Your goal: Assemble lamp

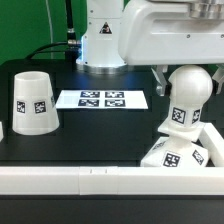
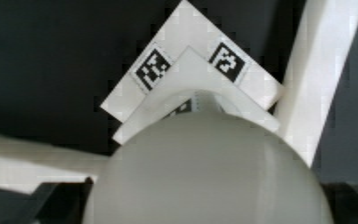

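A black tabletop is filling the scene, with a white rail running along its near edge and green sheeting hanging behind.

The bulb is standing upright at the exterior view's right, its round head on top and its tagged neck pointing straight down onto the base, which is sitting flat against the near rail in the right corner. The bulb's long axis is therefore running vertically, in line with the base beneath it; whether the neck is already seated in the socket is something I cannot tell. In the wrist view the bulb is filling the lower part of the picture with the base's tagged corner showing beyond it.

The gripper is reaching down over the bulb. Its jaws are showing on either side of the round head, and they are pinching the bulb.

The shade is resting wide end down well apart at the exterior view's left, and the marker board is lying between. Nothing is standing in the way.
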Motion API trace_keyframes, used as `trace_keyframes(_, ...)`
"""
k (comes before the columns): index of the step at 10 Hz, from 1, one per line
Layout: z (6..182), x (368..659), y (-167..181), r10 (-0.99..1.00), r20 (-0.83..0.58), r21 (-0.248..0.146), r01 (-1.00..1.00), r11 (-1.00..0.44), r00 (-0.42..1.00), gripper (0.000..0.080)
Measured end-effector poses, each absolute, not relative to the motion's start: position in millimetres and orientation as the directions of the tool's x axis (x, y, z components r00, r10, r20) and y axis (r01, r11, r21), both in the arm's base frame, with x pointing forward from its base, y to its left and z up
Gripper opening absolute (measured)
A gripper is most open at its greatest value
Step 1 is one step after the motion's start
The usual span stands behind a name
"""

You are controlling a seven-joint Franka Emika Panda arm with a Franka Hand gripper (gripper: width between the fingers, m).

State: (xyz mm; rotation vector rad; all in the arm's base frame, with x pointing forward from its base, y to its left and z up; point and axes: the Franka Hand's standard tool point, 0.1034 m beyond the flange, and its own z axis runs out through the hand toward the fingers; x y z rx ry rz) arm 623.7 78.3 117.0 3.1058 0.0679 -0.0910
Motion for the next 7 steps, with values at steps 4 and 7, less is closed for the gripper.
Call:
trace_keyframes(4,116.2,623.5,78.6,0.027,-0.059,0.033,0.029,-0.999,0.998,0.0669)
trace_keyframes(7,136.4,616.0,80.9,0.066,-0.047,0.027,0.067,-0.997,0.997,0.0698)
